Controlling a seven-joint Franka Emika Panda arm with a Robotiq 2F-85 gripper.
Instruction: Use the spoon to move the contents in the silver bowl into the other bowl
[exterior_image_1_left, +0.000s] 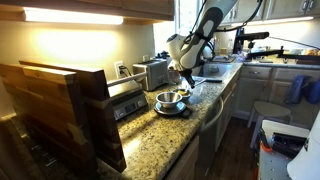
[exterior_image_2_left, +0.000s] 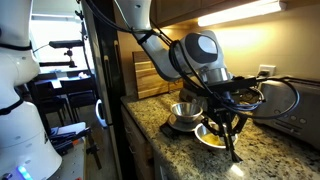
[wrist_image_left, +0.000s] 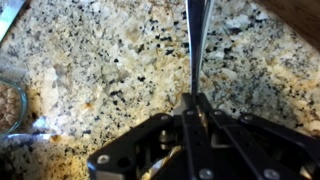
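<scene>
Tool (wrist_image_left: 193, 100), jaws clamped on thin spoon (wrist_image_left: 197, 40) handle, near silver bowl (exterior_image_2_left: 183, 112) on granite worktop (wrist_image_left: 100, 65); spoon's scoop end cut off by wrist view's top edge.

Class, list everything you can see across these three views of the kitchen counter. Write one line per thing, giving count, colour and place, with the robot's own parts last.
silver bowl: one, shiny steel, on the counter in front of the toaster
other bowl: one, yellowish inside, on the counter beside the silver bowl
spoon: one, grey metal, handle gripped by the robot, over the counter
toaster: one, silver, against the wall
wooden boards: at least two, brown, standing at the counter's near end
counter: one, speckled granite, under everything
robot arm: one, white and dark, reaching over the bowls
fingers: one pair, black, shut on the spoon handle
</scene>
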